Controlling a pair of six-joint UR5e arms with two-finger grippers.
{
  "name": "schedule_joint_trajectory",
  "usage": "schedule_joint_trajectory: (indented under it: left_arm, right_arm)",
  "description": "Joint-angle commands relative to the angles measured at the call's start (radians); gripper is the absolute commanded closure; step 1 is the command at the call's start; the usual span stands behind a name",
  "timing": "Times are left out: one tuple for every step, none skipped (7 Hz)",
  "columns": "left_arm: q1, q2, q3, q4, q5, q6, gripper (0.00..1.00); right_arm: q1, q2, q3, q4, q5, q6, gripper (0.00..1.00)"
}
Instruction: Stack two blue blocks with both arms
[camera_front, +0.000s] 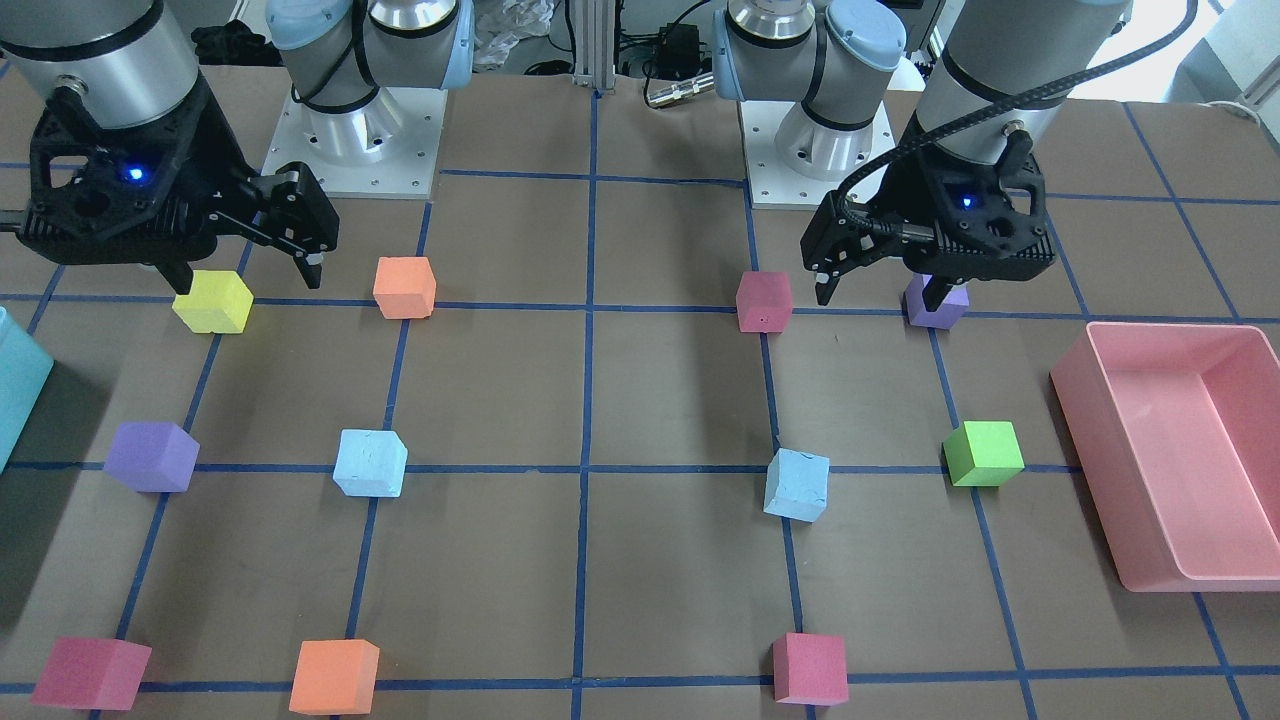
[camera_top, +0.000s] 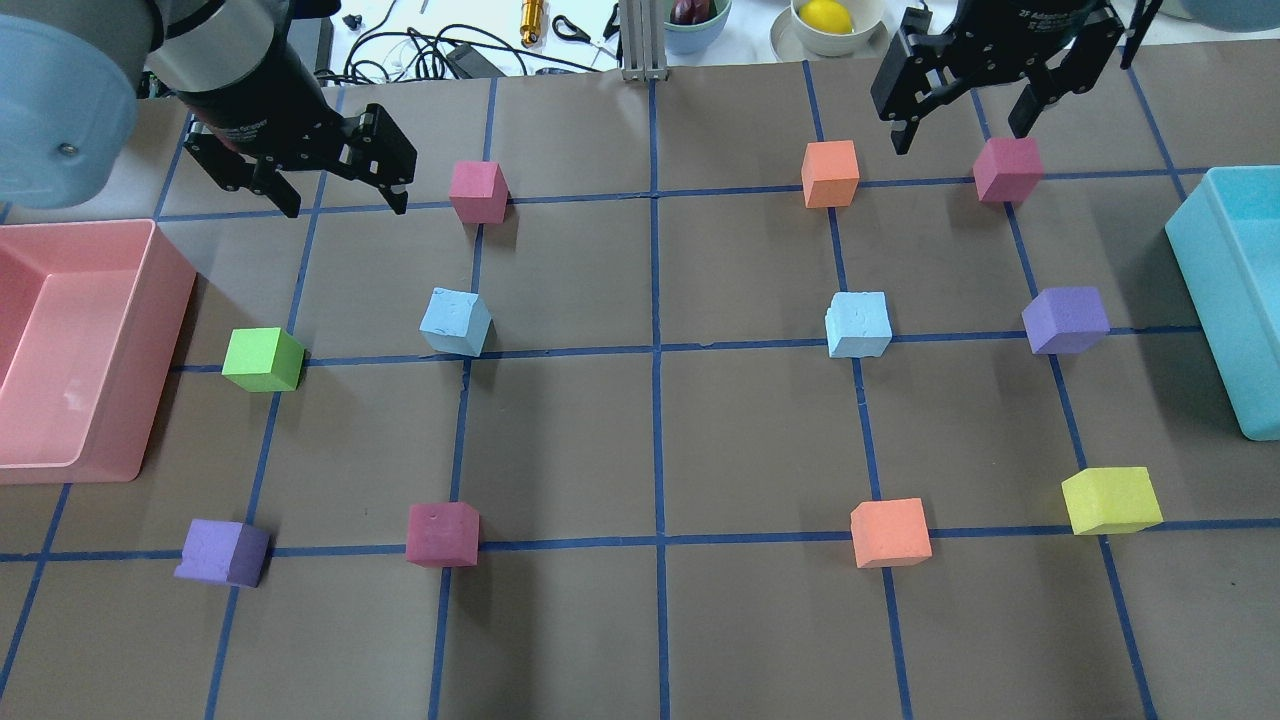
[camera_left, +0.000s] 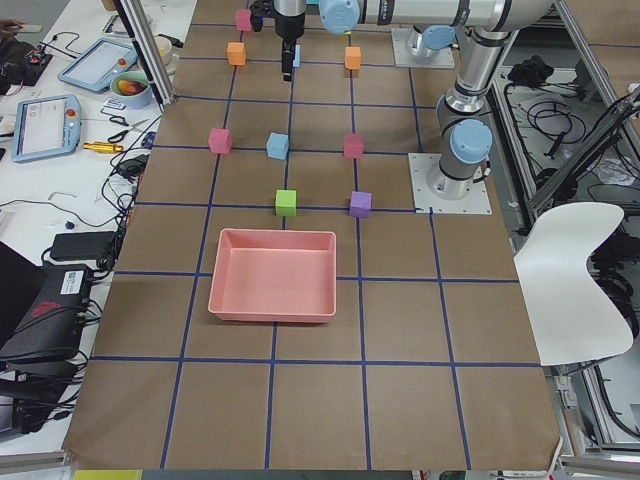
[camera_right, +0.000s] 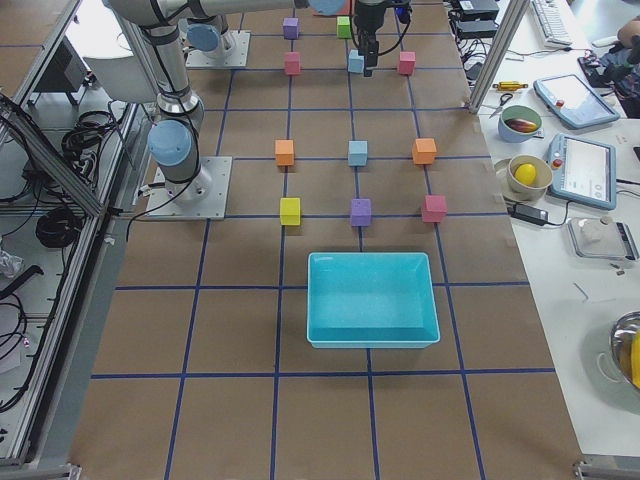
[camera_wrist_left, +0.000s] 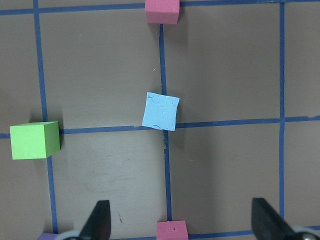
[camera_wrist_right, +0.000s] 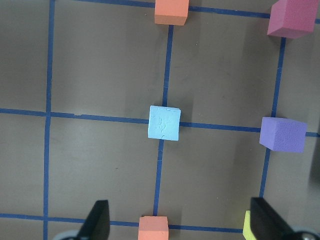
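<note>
Two pale blue blocks rest apart on the brown table. One lies on my left side (camera_top: 456, 321) (camera_front: 797, 484) and shows in the left wrist view (camera_wrist_left: 161, 111). The other lies on my right side (camera_top: 858, 324) (camera_front: 371, 463) and shows in the right wrist view (camera_wrist_right: 164, 122). My left gripper (camera_top: 347, 208) (camera_front: 878, 297) is open and empty, held high above the table. My right gripper (camera_top: 960, 140) (camera_front: 250, 283) is also open, empty and high. In each wrist view the block lies well ahead of the fingertips.
A pink bin (camera_top: 165, 330) stands at my far left and a teal bin (camera_top: 1215, 300) at my far right. Green (camera_top: 262, 359), purple (camera_top: 1065, 320), yellow (camera_top: 1110, 500), orange (camera_top: 890, 532) and magenta (camera_top: 442, 533) cubes sit on the blue grid crossings around the blue blocks.
</note>
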Motion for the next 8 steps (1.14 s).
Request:
schedule_joint_trajectory:
  left_arm:
    - [0.002,0.000,0.005,0.000,0.001,0.000,0.00]
    - [0.000,0.003,-0.002,0.000,0.000,0.000,0.00]
    - [0.000,-0.003,0.005,0.002,-0.002,0.000,0.00]
    - [0.000,0.003,-0.007,0.000,0.000,0.000,0.00]
    - [0.002,0.000,-0.006,0.002,0.000,0.000,0.00]
    - [0.000,0.002,-0.012,0.000,0.000,0.000,0.00]
    - [0.000,0.006,-0.012,0.000,0.001,0.000,0.00]
    - [0.000,0.008,-0.013,0.000,0.001,0.000,0.00]
  right_arm:
    - [0.000,0.004,0.002,-0.002,-0.002,0.000,0.00]
    - [0.000,0.006,0.003,-0.002,-0.001,0.000,0.00]
    - [0.000,0.007,0.005,-0.001,-0.010,0.000,0.00]
    - [0.000,0.012,0.014,-0.005,-0.011,-0.003,0.00]
    - [0.000,0.035,0.029,-0.008,-0.008,0.006,0.00]
    - [0.002,0.070,0.053,-0.026,0.005,0.046,0.00]
    - [0.006,0.128,0.092,-0.130,0.005,0.119,0.00]
    - [0.020,0.150,0.130,-0.202,0.004,0.117,0.00]
